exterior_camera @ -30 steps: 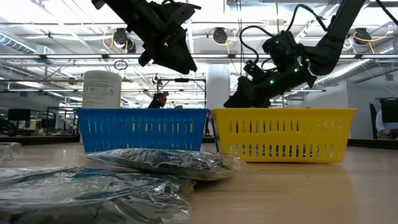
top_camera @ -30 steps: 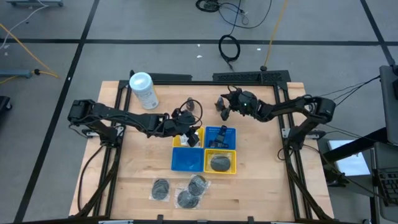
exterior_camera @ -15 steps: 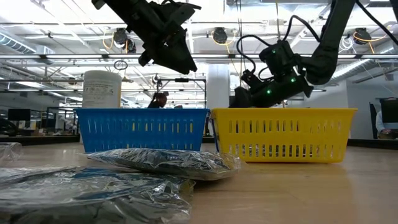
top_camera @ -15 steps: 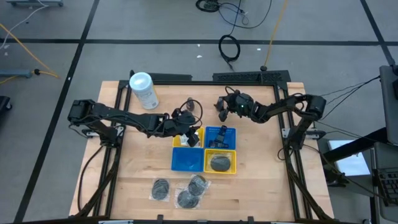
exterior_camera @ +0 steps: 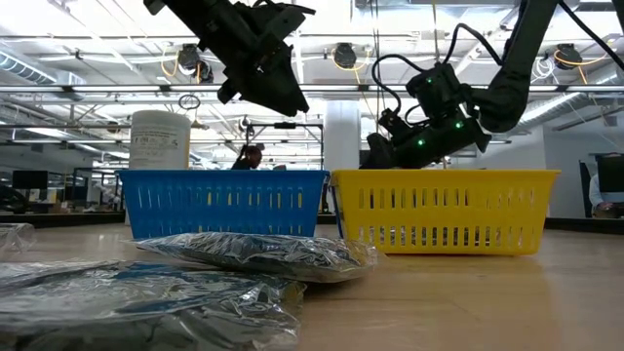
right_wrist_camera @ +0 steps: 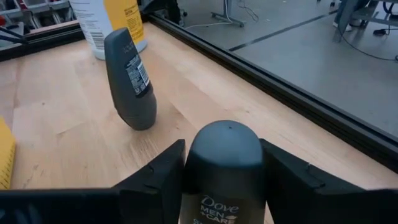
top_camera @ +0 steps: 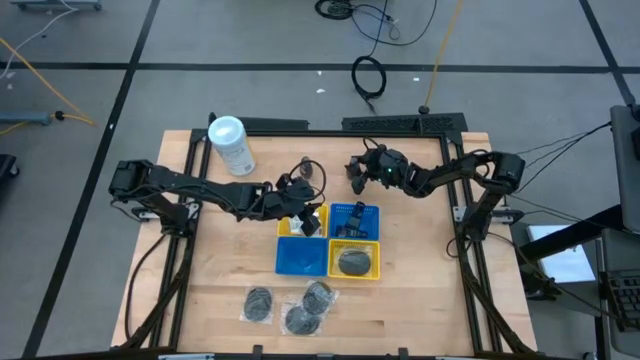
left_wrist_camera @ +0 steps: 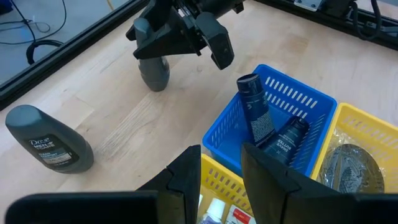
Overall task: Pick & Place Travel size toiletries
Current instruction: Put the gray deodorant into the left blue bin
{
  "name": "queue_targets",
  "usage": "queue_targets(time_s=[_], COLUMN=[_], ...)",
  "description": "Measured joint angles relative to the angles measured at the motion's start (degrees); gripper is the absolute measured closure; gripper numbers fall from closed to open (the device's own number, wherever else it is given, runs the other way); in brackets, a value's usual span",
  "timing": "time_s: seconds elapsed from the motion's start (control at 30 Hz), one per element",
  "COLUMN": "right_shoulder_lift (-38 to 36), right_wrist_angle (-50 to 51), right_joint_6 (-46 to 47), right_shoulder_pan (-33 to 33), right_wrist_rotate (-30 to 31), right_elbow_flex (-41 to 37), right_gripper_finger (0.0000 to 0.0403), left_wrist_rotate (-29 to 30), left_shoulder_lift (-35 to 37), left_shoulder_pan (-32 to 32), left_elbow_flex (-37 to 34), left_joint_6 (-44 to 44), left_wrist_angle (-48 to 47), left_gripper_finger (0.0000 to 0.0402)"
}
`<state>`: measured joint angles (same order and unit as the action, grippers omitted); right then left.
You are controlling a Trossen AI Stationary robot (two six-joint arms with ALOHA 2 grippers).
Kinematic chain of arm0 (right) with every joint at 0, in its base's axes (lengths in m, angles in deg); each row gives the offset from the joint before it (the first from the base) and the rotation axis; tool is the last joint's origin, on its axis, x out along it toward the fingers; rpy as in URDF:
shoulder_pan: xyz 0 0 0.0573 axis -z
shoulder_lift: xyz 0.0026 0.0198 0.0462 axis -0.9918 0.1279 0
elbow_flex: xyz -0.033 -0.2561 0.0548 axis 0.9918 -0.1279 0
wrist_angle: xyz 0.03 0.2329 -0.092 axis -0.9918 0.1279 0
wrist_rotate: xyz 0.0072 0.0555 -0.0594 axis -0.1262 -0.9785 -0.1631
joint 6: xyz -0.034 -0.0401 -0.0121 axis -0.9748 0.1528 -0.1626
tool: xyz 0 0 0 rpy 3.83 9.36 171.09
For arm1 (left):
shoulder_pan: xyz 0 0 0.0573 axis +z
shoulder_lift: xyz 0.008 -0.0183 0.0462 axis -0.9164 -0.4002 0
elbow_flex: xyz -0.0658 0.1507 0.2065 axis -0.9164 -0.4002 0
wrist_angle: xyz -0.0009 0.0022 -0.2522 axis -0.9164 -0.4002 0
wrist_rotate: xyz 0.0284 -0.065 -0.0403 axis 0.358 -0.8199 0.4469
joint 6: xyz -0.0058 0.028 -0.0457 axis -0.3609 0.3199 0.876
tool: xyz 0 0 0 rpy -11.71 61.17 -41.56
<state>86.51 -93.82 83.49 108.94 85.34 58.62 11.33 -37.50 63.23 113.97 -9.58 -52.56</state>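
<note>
My right gripper (top_camera: 357, 178) is at the table's far middle, shut on a dark grey Dove mini bottle (right_wrist_camera: 224, 155). A second grey bottle (right_wrist_camera: 130, 81) stands on its cap on the table nearby (left_wrist_camera: 50, 146). My left gripper (left_wrist_camera: 221, 155) is open and holds nothing; it hovers over the far yellow basket (top_camera: 298, 224). Two dark tubes (left_wrist_camera: 264, 127) lie in the far blue basket (top_camera: 356, 218). A dark disc in clear wrap (top_camera: 354, 262) lies in the near yellow basket. Three more wrapped discs (top_camera: 290, 305) lie on the near table. My right gripper pinches the Dove bottle between its two fingers (right_wrist_camera: 158, 177), one on each side of the rounded upper part (right_wrist_camera: 193, 155). It comes at the bottle slanting down from the table's right. The bottle stands upright with its lower end (left_wrist_camera: 154, 79) on the table.
A big white canister (top_camera: 230, 145) stands at the far left of the table. The near blue basket (top_camera: 300, 258) sits beside the near yellow one. In the low view the wrapped discs (exterior_camera: 253, 255) lie in front of the baskets. Bare wood lies right of the baskets.
My right gripper has shifted a little toward the table's left, onto the Dove bottle, and has tipped to a more level pose. It has closed within the last half second. The left arm has not moved.
</note>
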Motion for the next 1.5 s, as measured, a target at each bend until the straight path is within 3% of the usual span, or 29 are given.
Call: queue_targets(time_s=[0.2, 0.4, 0.7, 0.93, 1.17, 1.37, 1.5], right_shoulder_lift=[-1.81, -9.78, -25.23, -33.13, -34.34, -34.38, -34.51], right_wrist_angle=[-0.25, 4.27, 8.50, 8.56, 8.47, 8.29, 7.79], right_joint_6=[-0.26, -0.40, -1.63, -1.55, -1.71, -4.68, -4.67], right_shoulder_pan=[0.00, -1.58, -9.31, -16.34, -20.68, -22.86, -23.69], right_wrist_rotate=[-0.14, -0.25, -0.27, -0.15, 0.13, 5.87, 5.79], right_elbow_flex=[-0.15, -0.15, -0.11, -0.11, -0.11, -0.11, -0.09], right_gripper_finger=[0.0241, 0.0241, 0.0241, 0.0241, 0.0241, 0.0241, 0.0241], left_wrist_rotate=[0.00, 0.00, 0.02, 0.04, 0.09, 0.11, 0.12], left_shoulder_lift=[0.00, 0.00, 0.00, -0.02, -0.12, -1.38, -2.12], left_shoulder_pan=[0.00, 0.00, 0.00, 0.00, -0.02, -0.07, -0.07], left_elbow_flex=[0.00, 0.00, 0.00, 0.00, 0.00, 0.02, 0.01], left_joint_6=[-0.07, -0.05, -0.05, -2.30, -12.07, -18.07, -20.78], left_wrist_angle=[0.00, 0.02, 1.99, 4.14, 12.11, 18.47, 21.39], left_gripper_finger=[0.0289, 0.0289, 0.0289, 0.0289, 0.0288, 0.0289, 0.0288])
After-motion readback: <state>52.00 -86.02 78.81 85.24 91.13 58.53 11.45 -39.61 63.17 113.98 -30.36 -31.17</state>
